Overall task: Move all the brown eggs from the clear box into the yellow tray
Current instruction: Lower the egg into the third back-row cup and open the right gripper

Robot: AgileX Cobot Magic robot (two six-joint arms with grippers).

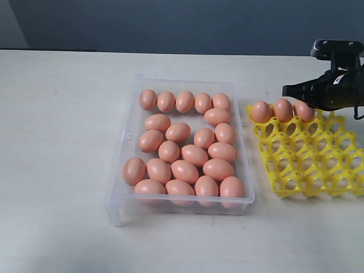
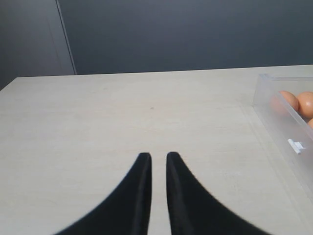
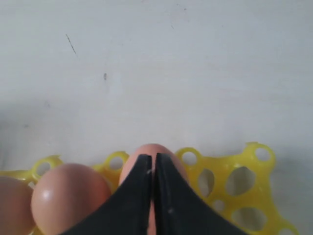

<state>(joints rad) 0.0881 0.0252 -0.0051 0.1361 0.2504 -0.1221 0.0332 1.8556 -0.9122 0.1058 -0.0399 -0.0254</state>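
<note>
Table [image 1: 62,170]: pale off-white top with faint grain, matte finish. It spreads beneath and ahead of the left claw [image 2: 158,157]. One small dark speck [image 2: 151,108] lies on it, almost straight ahead of that claw's tips.

Ahead of the right claw [image 3: 152,160], well clear of its tips, the surface bears a thin dark scratch [image 3: 71,44] and, somewhat nearer, a short dark mark [image 3: 104,76].

Wall [image 1: 170,23]: dark blue-grey, plain, standing behind the table's far edge, beyond both claws. A lighter grey panel [image 2: 29,39] adjoins it along a vertical seam, far ahead of the left claw.
</note>
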